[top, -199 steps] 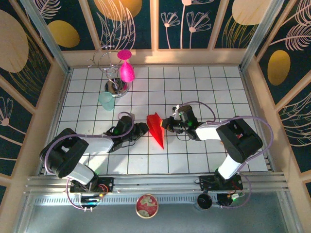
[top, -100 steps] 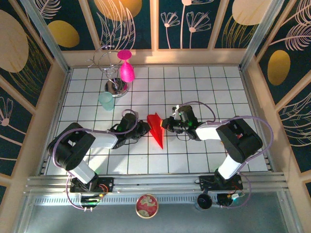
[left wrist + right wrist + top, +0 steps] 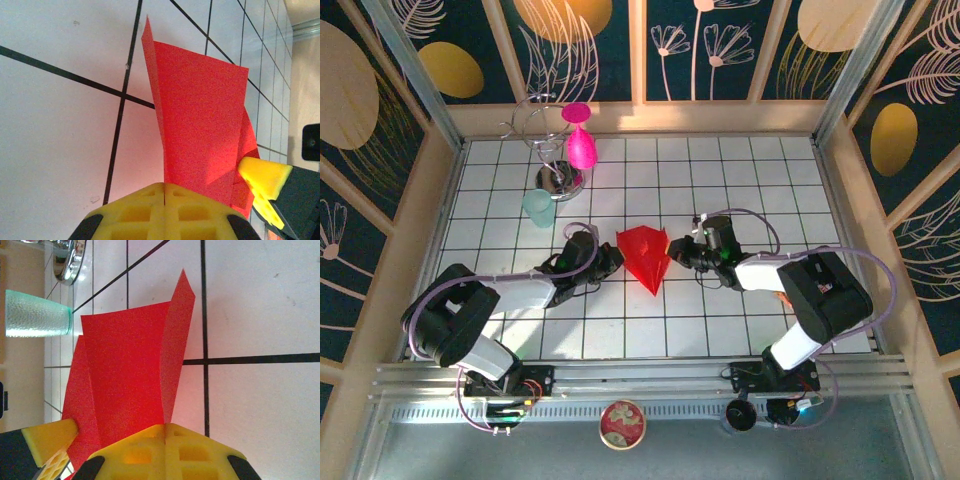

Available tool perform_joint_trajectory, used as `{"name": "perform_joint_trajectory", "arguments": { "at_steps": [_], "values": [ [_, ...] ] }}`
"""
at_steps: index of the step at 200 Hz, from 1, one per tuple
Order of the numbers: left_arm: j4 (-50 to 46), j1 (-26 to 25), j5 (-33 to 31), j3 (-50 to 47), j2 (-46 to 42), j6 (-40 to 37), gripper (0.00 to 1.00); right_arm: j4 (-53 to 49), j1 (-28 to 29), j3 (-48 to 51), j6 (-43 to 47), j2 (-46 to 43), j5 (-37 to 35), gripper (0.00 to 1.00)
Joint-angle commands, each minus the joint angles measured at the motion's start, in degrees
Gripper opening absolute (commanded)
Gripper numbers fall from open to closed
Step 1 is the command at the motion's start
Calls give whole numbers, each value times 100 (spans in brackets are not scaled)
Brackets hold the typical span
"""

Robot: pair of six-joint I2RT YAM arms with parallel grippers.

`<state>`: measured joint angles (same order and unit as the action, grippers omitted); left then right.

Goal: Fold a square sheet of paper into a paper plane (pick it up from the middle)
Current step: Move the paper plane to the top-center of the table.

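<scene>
The paper plane [image 3: 645, 258] is bright red creased paper at the middle of the grid table, spread into a wide kite shape with its point toward the near edge. My left gripper [image 3: 614, 262] is shut on its left wing and my right gripper [image 3: 672, 250] is shut on its right wing. In the left wrist view the paper plane [image 3: 200, 120] rises from between the closed yellow fingers [image 3: 150, 205]. In the right wrist view the paper plane [image 3: 125, 370] likewise comes out of the closed yellow fingers [image 3: 150, 450]. The sheet is folded, no longer a flat square.
A magenta goblet [image 3: 581, 140], a wire stand on a shiny metal base [image 3: 558, 178] and a teal cup [image 3: 539, 208] stand at the back left. The teal cup [image 3: 37, 313] stands a few tiles from the paper. A round tin [image 3: 622, 424] sits below the front rail.
The two grippers have drawn apart, the right one moving right. The red paper has opened from a narrow dart into a wider kite shape between them.
</scene>
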<state>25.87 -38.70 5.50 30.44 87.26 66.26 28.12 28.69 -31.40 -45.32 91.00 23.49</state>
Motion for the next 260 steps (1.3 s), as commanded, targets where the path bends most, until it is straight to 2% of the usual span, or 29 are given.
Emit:
{"name": "perform_joint_trajectory", "arguments": {
  "at_steps": [1, 56, 75, 102, 133, 155, 168, 202, 260],
  "values": [
    [-45, -19, -179, -120, 14, 82, 0, -2, -43, 132, 10, -91, -203, 1],
    [440, -17, 230, -113, 445, 168, 0, 3, -25, -19, 111, 220, 220, 5],
    [486, -15, 362, -28, 534, 125, 0, -278, -21, -199, 252, 290, 301, 7],
    [423, -22, 442, 79, 572, 60, 0, -845, -21, -465, 489, 256, 279, 16],
    [343, -22, 512, 155, 550, -7, 0, -1495, 43, -628, 775, -280, -191, 29],
    [278, -15, 507, 164, 496, -34, 0, -2038, 234, -791, 977, -560, -704, 34],
    [226, -19, 490, 173, 469, -54, 0, -2229, 558, -845, 986, -605, -914, 37],
    [192, -20, 477, 164, 449, -58, 0, -2769, 1196, -1111, 774, -330, -1499, 43],
    [192, -15, 523, 156, 458, -73, 0, -2953, 1737, -1515, 587, 241, -1343, 50]
  ]
}}
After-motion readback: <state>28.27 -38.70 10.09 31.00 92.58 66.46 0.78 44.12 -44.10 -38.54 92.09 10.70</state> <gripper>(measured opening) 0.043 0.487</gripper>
